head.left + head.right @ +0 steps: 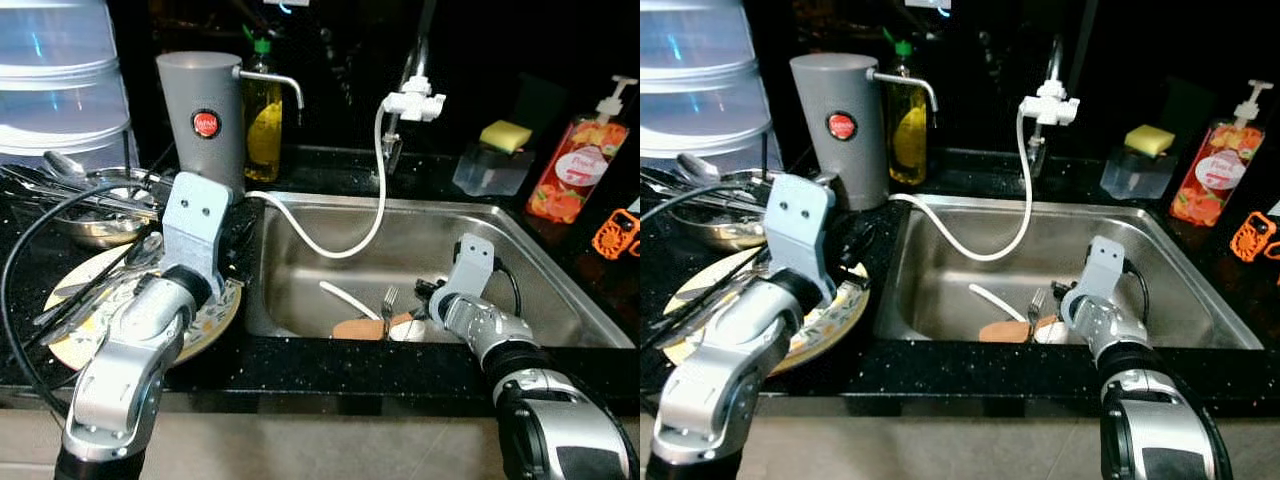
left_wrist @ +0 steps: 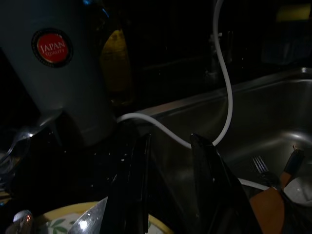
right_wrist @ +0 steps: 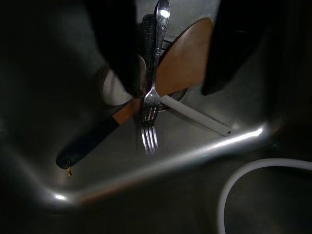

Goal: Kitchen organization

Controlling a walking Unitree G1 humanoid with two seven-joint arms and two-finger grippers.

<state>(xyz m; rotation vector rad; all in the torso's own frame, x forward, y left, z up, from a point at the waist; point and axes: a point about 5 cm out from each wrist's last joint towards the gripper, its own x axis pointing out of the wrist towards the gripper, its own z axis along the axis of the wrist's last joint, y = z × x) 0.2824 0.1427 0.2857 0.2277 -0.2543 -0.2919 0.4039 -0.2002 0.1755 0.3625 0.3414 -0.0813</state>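
- Right gripper (image 3: 168, 48) is lowered into sink (image 1: 560, 300), fingers spread, released around fork (image 3: 150, 105).
- Left gripper (image 2: 170, 195) is held released over plate (image 1: 215, 320) on left surface (image 1: 300, 370).

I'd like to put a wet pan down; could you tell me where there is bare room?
The sink floor is bare on its right half, beyond the right pincer. Its front middle is crowded with a fork and spatula. The left counter is full: plate, bowl, cutlery.
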